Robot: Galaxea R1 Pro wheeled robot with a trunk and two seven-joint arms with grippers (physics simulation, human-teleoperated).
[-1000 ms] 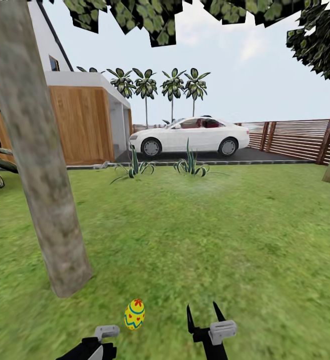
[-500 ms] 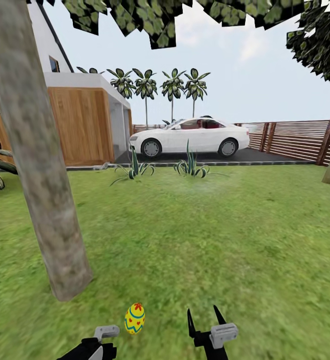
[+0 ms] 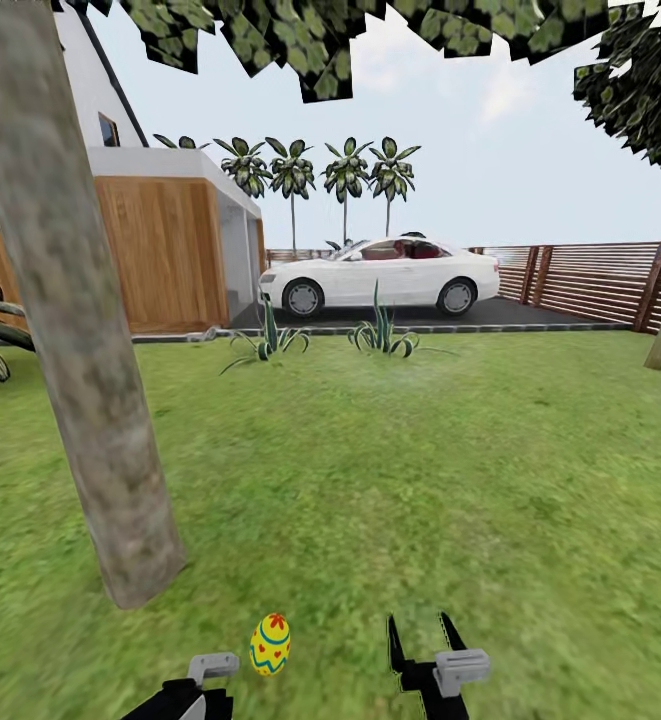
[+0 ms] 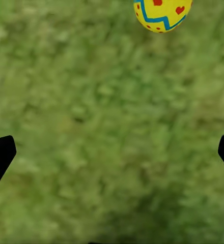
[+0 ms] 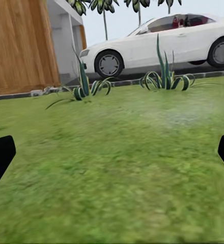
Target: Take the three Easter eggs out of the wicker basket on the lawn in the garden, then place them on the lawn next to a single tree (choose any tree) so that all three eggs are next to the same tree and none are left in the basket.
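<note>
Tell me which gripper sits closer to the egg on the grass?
Left. The left gripper sits just beside the Easter egg, jaws open; the right gripper is farther off on the egg's other side.

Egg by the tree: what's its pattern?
The egg is yellow with red spots and a blue zigzag band, clearest in the left wrist view.

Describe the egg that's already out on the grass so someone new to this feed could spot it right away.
Start at the thick pale grey-brown tree trunk on the left of the head view. Follow it down to its base on the lawn; just in front and to the right lies the Easter egg, between the two grippers. It is the only bright yellow thing on the green grass, with red marks and a blue zigzag.
</note>
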